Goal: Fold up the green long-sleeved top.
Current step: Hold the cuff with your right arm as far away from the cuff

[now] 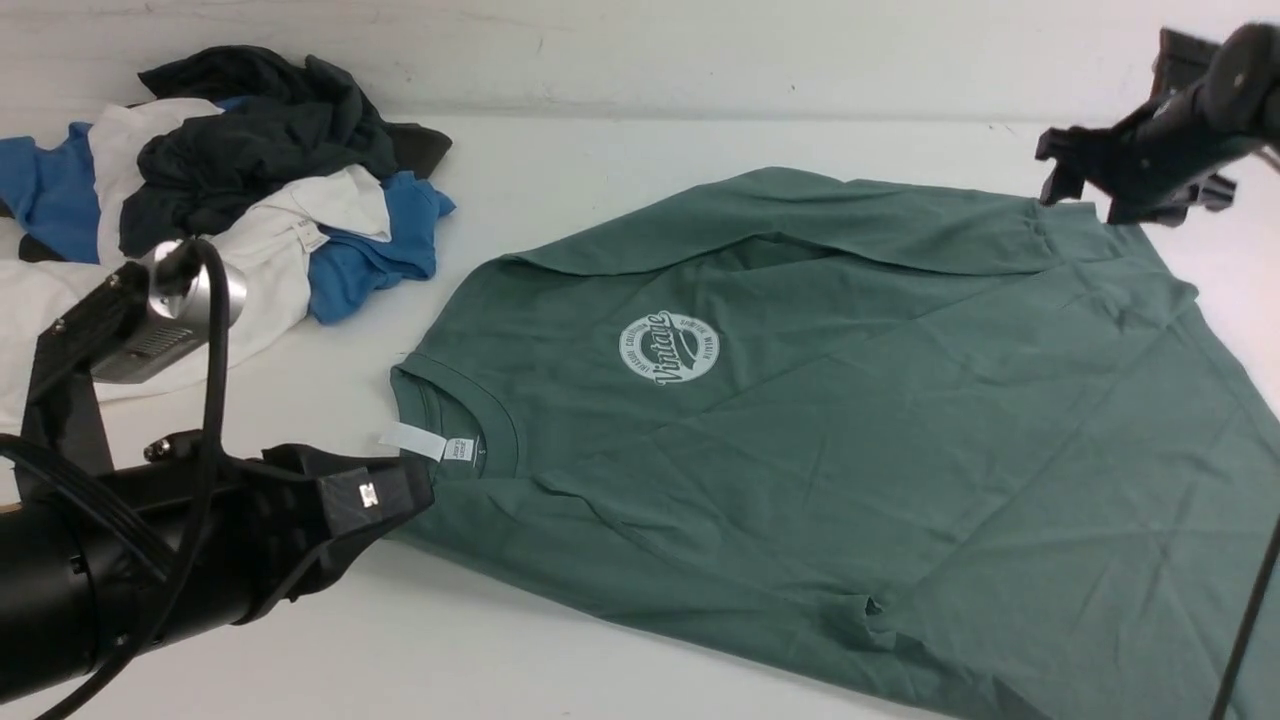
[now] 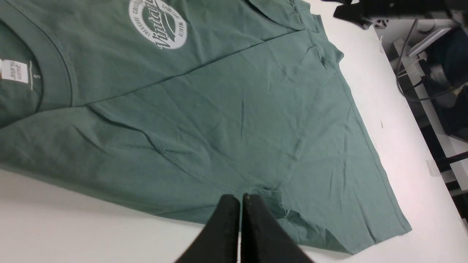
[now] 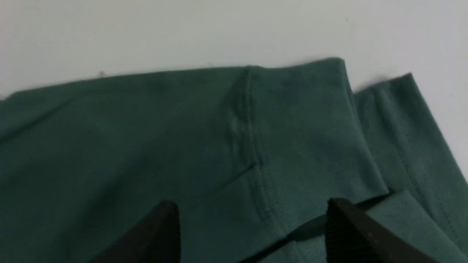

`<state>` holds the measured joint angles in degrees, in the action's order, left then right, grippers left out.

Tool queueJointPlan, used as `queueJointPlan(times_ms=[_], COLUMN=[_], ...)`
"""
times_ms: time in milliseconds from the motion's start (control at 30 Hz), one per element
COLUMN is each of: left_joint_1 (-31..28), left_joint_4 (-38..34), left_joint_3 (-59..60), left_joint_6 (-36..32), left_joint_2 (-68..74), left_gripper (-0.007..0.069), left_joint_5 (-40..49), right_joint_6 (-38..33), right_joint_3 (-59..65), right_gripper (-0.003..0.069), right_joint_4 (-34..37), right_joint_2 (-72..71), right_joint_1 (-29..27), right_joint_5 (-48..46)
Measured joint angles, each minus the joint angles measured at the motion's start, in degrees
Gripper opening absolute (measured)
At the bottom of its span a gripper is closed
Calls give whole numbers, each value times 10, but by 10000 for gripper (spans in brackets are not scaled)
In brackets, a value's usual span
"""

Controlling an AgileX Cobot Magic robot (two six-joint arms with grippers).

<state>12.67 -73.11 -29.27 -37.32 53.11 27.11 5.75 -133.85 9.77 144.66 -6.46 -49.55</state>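
White worktop (image 1: 600, 150), plain, seen from the near edge up to the far edge. Spread flat over its middle and right part, a green top (image 1: 850, 430), chest side up. Collar turned toward the left edge, hem end running toward the right edge and out of the front view. One sleeve (image 1: 800, 225) folded across the body along the far side, ending close to the far right corner.

In the far left corner, well apart from the green top, a loose pile of clothes (image 1: 250, 170) in blue, white and dark grey.

Raised by the near left corner, the left gripper (image 1: 415, 490), tip just beside the collar. Fingers (image 2: 226, 223) pressed together, no gap between them (above the cloth, not touching it).

Above the far right corner, the right gripper (image 1: 1085, 200), hanging over the ribbed cuff (image 3: 314, 146) of the folded sleeve. Fingers (image 3: 347, 226) set far apart, wide, with cloth showing between them.

On the chest, a round white logo (image 1: 668, 348) with the word "Vintage". At the collar, a small white label (image 1: 412, 441), lying out toward the left edge.
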Motion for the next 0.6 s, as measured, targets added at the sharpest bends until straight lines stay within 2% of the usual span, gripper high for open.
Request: queueJointPlan(times_ms=[133, 600], left_joint_1=[0, 0], left_joint_4=[0, 0], left_joint_3=[0, 0], left_joint_6=[-2, -4], left_joint_2=[0, 0], left_gripper=[-1, -1], left_joint_5=[1, 1], right_joint_6=[-1, -16], right_joint_3=[-39, -47], right_gripper=[489, 489], right_joint_4=[5, 6], right_joint_2=[54, 69], right_joint_1=[-20, -32], right_joint_5=[1, 56])
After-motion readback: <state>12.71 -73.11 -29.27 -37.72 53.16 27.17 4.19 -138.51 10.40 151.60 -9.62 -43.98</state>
